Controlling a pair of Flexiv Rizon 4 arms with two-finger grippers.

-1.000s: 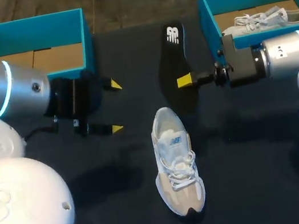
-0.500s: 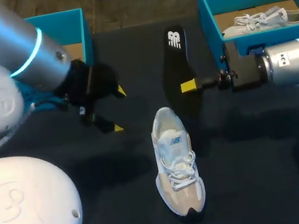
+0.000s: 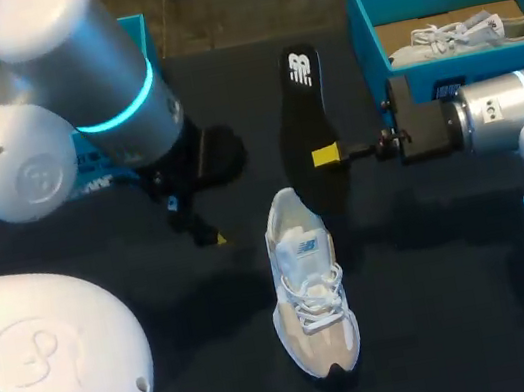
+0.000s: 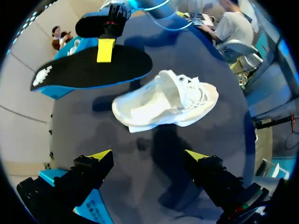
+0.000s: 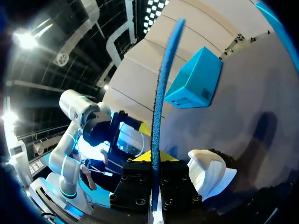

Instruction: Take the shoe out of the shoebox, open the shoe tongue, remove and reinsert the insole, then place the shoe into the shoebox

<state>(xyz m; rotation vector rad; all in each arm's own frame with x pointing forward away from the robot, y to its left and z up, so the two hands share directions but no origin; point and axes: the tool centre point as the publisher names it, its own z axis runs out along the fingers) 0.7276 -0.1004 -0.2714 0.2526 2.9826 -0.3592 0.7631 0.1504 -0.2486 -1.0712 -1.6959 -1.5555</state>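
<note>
Insole (image 3: 307, 117): black top, blue underside, thin foam, judged very light and floppy; held clear of the counter (image 3: 444, 306) just beyond the shoe's heel, pinched at one long edge about mid-length by the right end effector (image 3: 326, 155), which is clenched on it; the right wrist view shows it edge-on between the fingers. A mid-edge grip looks adequate for carrying, though the free ends will likely sag or flex on insertion, so one end should lead into the opening. Shoe (image 3: 307, 279): pale trainer, laced, upright on its sole mid-counter, toe toward the near edge; soft upper over a stiffer sole, light enough to slide if pushed; best steadied at the heel collar or across the sides, keeping off the loose laces. Left end effector (image 4: 147, 154): released, fingers spread, empty, above bare counter beside the shoe. Left box (image 3: 133, 26): teal, far left. Right box (image 3: 361, 11): teal, far right, holding a second shoe (image 3: 462, 34)
</note>
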